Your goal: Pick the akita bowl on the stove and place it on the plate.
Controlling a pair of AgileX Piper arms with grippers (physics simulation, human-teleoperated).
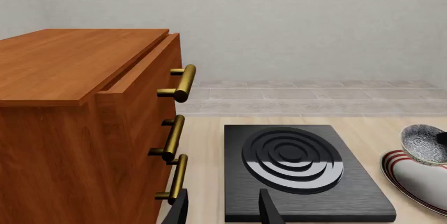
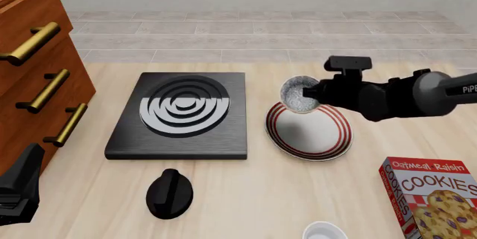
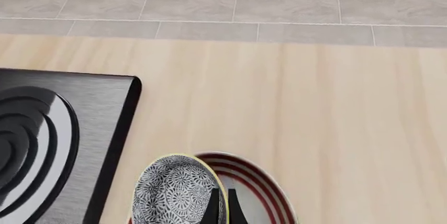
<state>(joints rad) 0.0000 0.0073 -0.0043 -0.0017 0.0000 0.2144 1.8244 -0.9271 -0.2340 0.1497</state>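
The akita bowl (image 2: 298,95) is tilted in the air over the far left rim of the red-striped plate (image 2: 309,134), off the stove (image 2: 182,113). My right gripper (image 2: 314,94) is shut on the bowl's rim. In the right wrist view its fingers (image 3: 211,207) pinch the rim of the speckled bowl (image 3: 173,192), with the plate (image 3: 260,183) just beneath. The empty stove (image 1: 300,164) lies in front of my left gripper (image 1: 223,211), which is open with nothing in it. The bowl (image 1: 422,143) and plate (image 1: 419,179) also show in the left wrist view.
A wooden drawer cabinet (image 2: 37,66) with brass handles stands at the left, close to my left arm. A black round knob (image 2: 169,193) lies in front of the stove. A cookie box (image 2: 432,200) and a plain white bowl (image 2: 324,232) sit at the near right.
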